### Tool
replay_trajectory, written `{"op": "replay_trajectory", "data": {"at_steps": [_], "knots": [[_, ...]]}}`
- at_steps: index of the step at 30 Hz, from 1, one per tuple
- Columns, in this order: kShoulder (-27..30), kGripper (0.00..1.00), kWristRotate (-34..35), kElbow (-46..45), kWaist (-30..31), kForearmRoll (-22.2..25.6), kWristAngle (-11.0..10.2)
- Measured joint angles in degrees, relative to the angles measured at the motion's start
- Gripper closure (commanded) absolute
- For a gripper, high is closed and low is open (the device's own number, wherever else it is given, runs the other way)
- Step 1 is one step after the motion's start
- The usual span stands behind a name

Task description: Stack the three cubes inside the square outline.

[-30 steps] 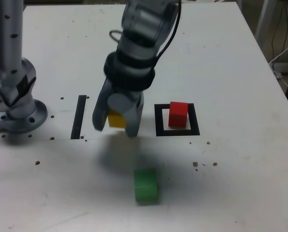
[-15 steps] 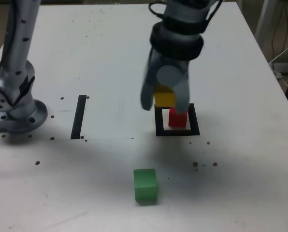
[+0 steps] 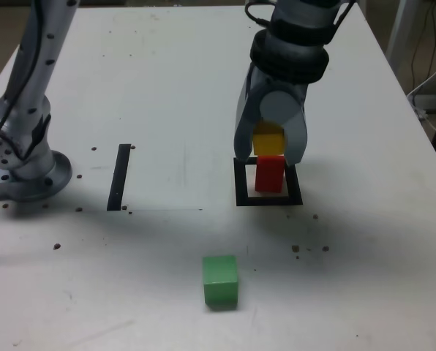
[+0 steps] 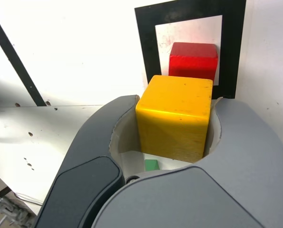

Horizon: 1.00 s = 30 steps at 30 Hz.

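- White and speckled with small dark marks, the tabletop point(image 3: 364, 270) spreads beneath everything we see in the exterior view.
- Nearest us stands the green cube point(image 3: 220, 280), outside the square outline point(image 3: 241, 186); in the wrist view we catch only a small piece of it between the gripper's fingers.
- Farther back, the square outline frames a pale centre, and we see the red cube point(image 3: 270, 175) sitting inside it. The yellow cube hides part of the red one in the wrist view.
- We find the gripper point(image 3: 269, 153) clamped on the yellow cube point(image 3: 268, 140), one finger on either side. From our views we cannot tell whether the yellow and red cubes touch.
- Toward the exterior view's left, we see a straight black strip point(image 3: 119, 177), and beyond it the arm's base point(image 3: 35, 179).
- Above, the arm point(image 3: 287, 44) runs past the picture's top edge, so we lose its middle.
- Past the tabletop's edge at the exterior view's right, we make out a pale cable point(image 3: 425, 123) against a dim background.
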<state>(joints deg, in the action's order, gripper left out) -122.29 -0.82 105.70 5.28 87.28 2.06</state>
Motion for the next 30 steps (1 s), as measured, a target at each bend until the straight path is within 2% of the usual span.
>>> {"op": "replay_trajectory", "data": {"at_steps": [10,25,27,30], "knots": [[-2.04,0.73,-2.66,0.27,-0.44,0.34,1.41],[-4.53,0.71,-4.05,0.46,-0.65,0.03,1.86],[-4.53,0.58,-4.06,0.42,-0.87,-0.09,1.74],[-4.57,0.23,-4.20,0.02,-1.12,-0.35,1.72]]}}
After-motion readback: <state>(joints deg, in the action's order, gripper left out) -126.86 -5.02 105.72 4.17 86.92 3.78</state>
